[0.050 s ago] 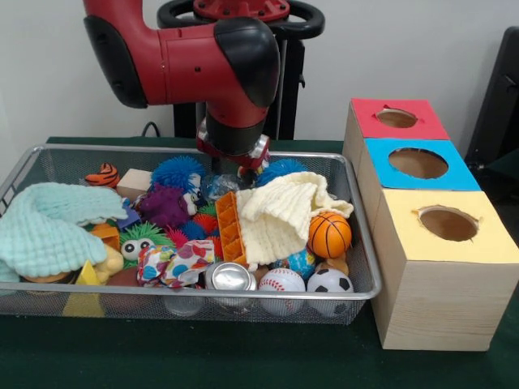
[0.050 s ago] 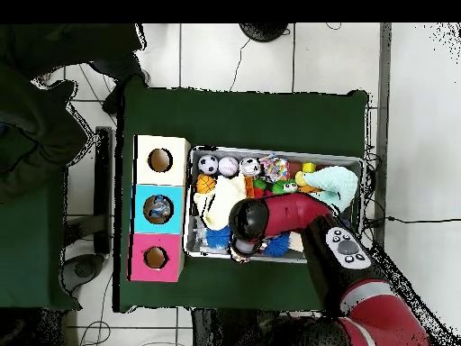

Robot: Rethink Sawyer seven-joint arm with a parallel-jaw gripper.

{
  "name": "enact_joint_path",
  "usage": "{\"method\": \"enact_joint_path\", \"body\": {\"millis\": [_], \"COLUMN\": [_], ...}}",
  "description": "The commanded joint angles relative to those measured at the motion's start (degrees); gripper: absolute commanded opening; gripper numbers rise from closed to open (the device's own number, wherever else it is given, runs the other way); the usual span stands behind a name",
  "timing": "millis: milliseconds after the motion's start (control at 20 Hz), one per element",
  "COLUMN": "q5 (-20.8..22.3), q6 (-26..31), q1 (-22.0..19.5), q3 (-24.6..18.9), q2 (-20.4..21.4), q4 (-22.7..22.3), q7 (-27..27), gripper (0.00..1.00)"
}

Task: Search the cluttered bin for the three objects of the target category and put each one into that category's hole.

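A wire mesh bin [image 1: 357,243] holds a heap of toys. At its right end lie a small basketball [image 1: 329,233], a baseball [image 1: 281,281] and a soccer ball [image 1: 330,281]. A cream cloth [image 1: 280,212] is draped over the right part. My gripper [image 1: 243,170] is lowered into the back of the bin, just behind that cloth and between two blue spiky balls [image 1: 177,172]. Its tip is hidden by the clutter. In the overhead view the arm covers the bin's lower side and the gripper [image 2: 239,249] sits near the bin wall [image 2: 188,203].
Beside the bin stand three wooden boxes with holes: red [image 1: 396,118], blue [image 1: 418,163] and yellow [image 1: 448,223]. Something lies inside the blue hole [image 2: 158,208]. Also in the bin are a mint cloth [image 1: 49,223], a purple spiky ball [image 1: 165,204], an orange waffle block [image 1: 229,227] and a silver can [image 1: 229,277].
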State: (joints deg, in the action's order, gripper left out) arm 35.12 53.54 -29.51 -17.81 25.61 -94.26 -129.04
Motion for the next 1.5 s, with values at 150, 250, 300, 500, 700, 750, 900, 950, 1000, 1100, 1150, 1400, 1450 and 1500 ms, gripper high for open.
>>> {"method": "enact_joint_path", "body": {"millis": [150,250,300,500,700,750,900,950,1000,1100,1150,1400,1450,1500], "q5": [4.47,3.97,3.67,2.60,2.73,3.13,3.80,3.65,3.62,3.26,2.99,0.53,0.12,-0.23], "q6": [-6.35,-6.75,-6.67,-6.47,-6.78,-6.96,-7.86,-8.47,-8.98,-10.54,-11.29,-18.90,-19.88,-20.50], "q1": [3.21,3.72,3.83,4.34,5.25,5.73,6.82,6.92,7.12,7.14,7.11,4.83,4.46,4.12], "q3": [4.21,4.73,4.83,5.41,6.20,6.56,7.70,7.95,8.22,8.53,8.64,7.20,7.03,6.78], "q2": [0.00,0.55,0.78,1.73,1.91,1.96,1.54,1.41,1.52,1.58,1.53,-0.61,-0.88,-1.25], "q4": [5.21,4.63,4.53,4.15,5.03,5.50,6.46,6.37,6.18,5.44,5.14,3.24,2.86,2.91], "q7": [-3.59,-3.83,-3.64,-2.87,-2.46,-2.49,-3.38,-3.74,-3.73,-4.17,-4.34,-4.75,-4.74,-4.48], "gripper": [1.00,1.00,1.00,1.00,1.00,1.00,1.00,1.00,1.00,1.00,1.00,1.00,1.00,1.00]}}
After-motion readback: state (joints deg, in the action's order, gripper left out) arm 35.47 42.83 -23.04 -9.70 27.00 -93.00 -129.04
